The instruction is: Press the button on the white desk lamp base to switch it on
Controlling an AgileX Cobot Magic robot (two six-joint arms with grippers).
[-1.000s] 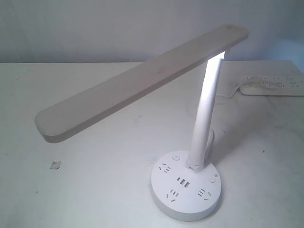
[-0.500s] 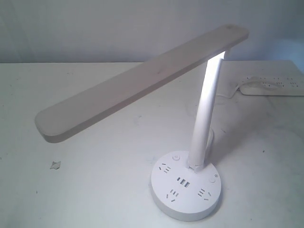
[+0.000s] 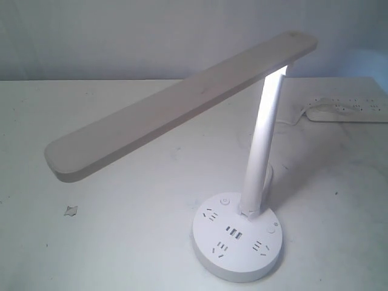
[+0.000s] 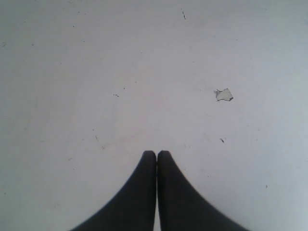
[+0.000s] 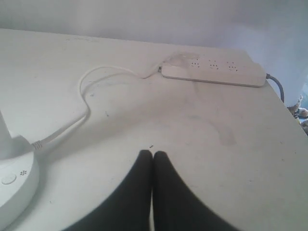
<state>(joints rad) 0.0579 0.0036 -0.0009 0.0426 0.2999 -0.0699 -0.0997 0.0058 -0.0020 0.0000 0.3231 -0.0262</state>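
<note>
The white desk lamp stands at the front right of the exterior view, its long flat head (image 3: 182, 106) slanting down to the left from a slim stem (image 3: 262, 151) that glows bright under the head. Its round white desk lamp base (image 3: 237, 248) carries socket slots, a USB row and two small buttons. The button (image 3: 270, 231) with the tiny sun mark sits on the right side of the disc and also shows as the button (image 5: 8, 179) in the right wrist view. Neither gripper appears in the exterior view. My left gripper (image 4: 157, 154) is shut over bare table. My right gripper (image 5: 152, 154) is shut, apart from the base (image 5: 19, 192).
A long white power strip (image 3: 348, 112) lies at the back right, the same power strip (image 5: 214, 72) being in the right wrist view. The lamp's white cord (image 5: 86, 96) loops toward it. A small grey scrap (image 3: 71, 210) lies on the table at the left; the scrap (image 4: 224, 95) is near the left gripper.
</note>
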